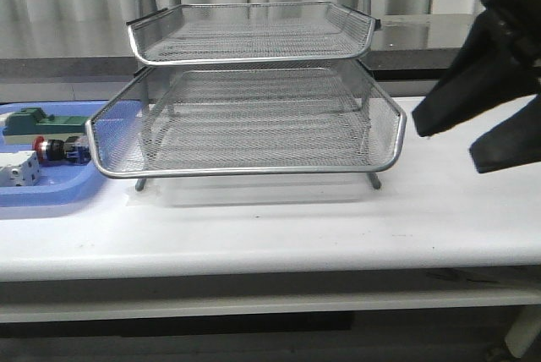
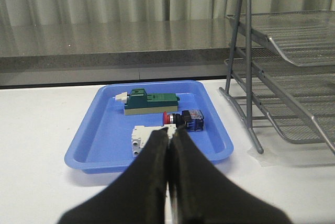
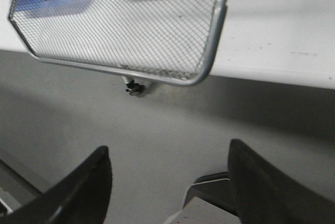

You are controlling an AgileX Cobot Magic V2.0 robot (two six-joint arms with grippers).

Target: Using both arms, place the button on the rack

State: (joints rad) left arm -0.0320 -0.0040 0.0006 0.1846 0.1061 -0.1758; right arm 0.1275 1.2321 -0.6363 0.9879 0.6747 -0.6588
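Observation:
The button (image 1: 57,150), red-headed with a black-and-blue body, lies on its side in a blue tray (image 1: 51,197) at the table's left. In the left wrist view the button (image 2: 184,119) lies just beyond my left gripper (image 2: 168,133), which is shut on nothing and hovers short of the tray. The left gripper does not show in the front view. The silver wire-mesh rack (image 1: 254,117) stands mid-table, its lower tray pulled forward. My right gripper (image 1: 450,146) hangs open in the air right of the rack. In its own view the right gripper (image 3: 168,148) is empty, near the rack's tray corner (image 3: 209,51).
A green block (image 1: 34,118) and a white block (image 1: 19,169) share the blue tray (image 2: 84,150) with the button. The rack's frame (image 2: 246,77) stands right of the tray. A dark counter ledge (image 1: 68,45) runs behind the table.

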